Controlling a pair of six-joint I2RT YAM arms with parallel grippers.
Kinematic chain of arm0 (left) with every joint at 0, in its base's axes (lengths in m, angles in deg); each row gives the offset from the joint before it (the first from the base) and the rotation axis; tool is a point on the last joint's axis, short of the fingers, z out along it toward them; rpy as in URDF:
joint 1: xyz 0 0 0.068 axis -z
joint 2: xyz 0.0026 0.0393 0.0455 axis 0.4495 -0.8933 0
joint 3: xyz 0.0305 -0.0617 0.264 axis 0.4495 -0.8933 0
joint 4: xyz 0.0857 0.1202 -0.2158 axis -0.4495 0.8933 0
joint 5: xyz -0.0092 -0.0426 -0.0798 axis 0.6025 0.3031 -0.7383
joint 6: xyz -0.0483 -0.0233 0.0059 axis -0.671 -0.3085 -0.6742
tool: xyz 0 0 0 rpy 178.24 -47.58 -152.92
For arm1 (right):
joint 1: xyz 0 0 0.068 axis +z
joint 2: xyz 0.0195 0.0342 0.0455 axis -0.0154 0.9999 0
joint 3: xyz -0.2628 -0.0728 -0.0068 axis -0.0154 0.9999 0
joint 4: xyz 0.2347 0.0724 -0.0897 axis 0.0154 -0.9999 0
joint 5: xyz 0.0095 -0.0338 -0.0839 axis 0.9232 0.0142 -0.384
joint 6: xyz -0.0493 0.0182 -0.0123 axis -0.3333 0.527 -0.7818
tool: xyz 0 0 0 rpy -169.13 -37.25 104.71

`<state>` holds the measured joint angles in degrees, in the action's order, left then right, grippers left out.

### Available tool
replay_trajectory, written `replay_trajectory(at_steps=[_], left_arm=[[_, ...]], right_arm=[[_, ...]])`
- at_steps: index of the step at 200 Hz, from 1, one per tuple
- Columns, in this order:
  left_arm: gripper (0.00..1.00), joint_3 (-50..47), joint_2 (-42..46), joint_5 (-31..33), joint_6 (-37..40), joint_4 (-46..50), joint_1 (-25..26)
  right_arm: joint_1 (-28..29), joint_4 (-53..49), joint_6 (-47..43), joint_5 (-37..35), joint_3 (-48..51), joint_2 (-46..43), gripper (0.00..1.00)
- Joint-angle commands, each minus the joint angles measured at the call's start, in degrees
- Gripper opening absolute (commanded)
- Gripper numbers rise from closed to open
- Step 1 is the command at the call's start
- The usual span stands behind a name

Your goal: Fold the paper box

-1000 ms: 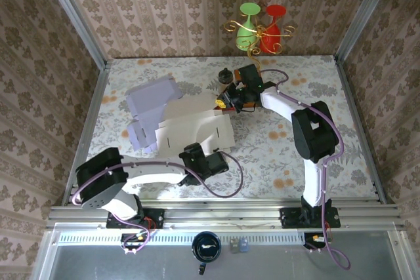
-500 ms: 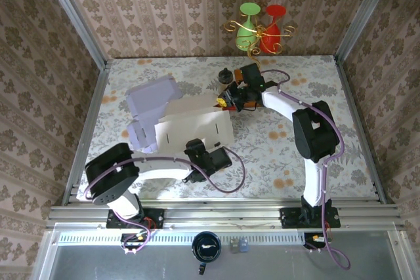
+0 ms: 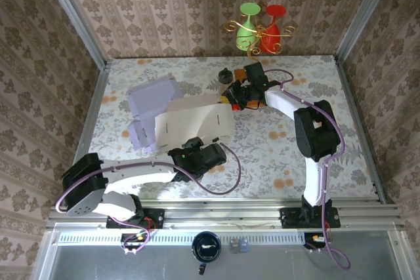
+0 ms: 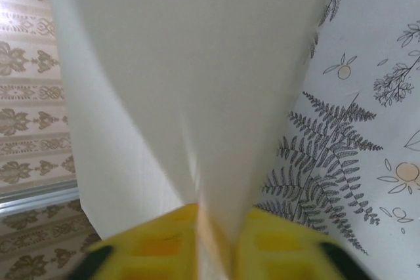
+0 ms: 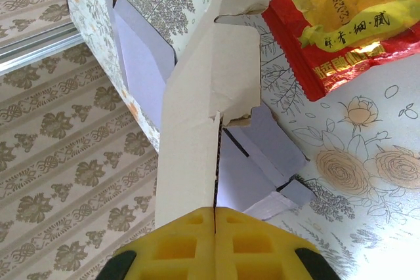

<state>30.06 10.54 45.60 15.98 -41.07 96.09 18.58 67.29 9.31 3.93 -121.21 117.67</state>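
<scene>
At six o'clock the yellow-padded right gripper (image 5: 215, 222) pinches the off-white cardboard box (image 5: 197, 129) by its edge, lilac panels beyond it. A red-and-yellow plastic snack packet (image 5: 328, 18) lies at one o'clock.

The top external camera looks down from above and behind the arm bases, far enough to take in the whole table (image 3: 262, 155), the papered walls (image 3: 164, 4) and the paper box (image 3: 193, 119) together. The left wrist camera sits just behind the left gripper (image 4: 213, 231) and looks along its yellow fingers (image 4: 157, 244), so near that a white panel of the box appears large and soft, with the flowered table beside it on the right. The right wrist camera looks in the same manner along the right gripper (image 5: 215, 227), also very near, and it shares the same box and table pattern with the two other views.
</scene>
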Motion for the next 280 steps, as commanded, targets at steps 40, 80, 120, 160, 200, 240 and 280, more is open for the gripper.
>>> replay_trajectory(at_steps=[40,80,120,160,200,240,280], left_arm=[[0.0,3.2,3.3,4.9,4.2,-0.5,0.0],[0.0,5.3,7.2,6.5,4.5,1.5,-0.5],[0.0,11.1,8.4,5.4,1.1,9.2,-3.4],[0.0,16.3,9.0,-1.0,-1.6,15.0,-7.3],[0.0,20.8,8.3,-5.0,-1.4,18.4,-9.5],[0.0,22.3,7.7,-6.8,-0.8,19.7,-10.2],[0.0,23.2,7.2,-7.1,-0.2,19.7,-10.1]], right_arm=[[0.6,-2.5,-0.7,2.7,0.9,0.4,0.0],[0.5,-3.3,-0.7,-0.7,2.6,-5.2,0.25],[0.0,-3.7,0.4,-5.0,6.7,-14.2,0.56],[0.5,-1.2,6.6,-7.7,13.8,-24.9,0.68],[4.8,1.9,15.8,-11.6,17.2,-33.1,0.74],[9.3,4.0,21.0,-15.4,15.2,-33.5,0.76],[11.3,7.4,23.9,-15.8,12.8,-30.3,0.64]])
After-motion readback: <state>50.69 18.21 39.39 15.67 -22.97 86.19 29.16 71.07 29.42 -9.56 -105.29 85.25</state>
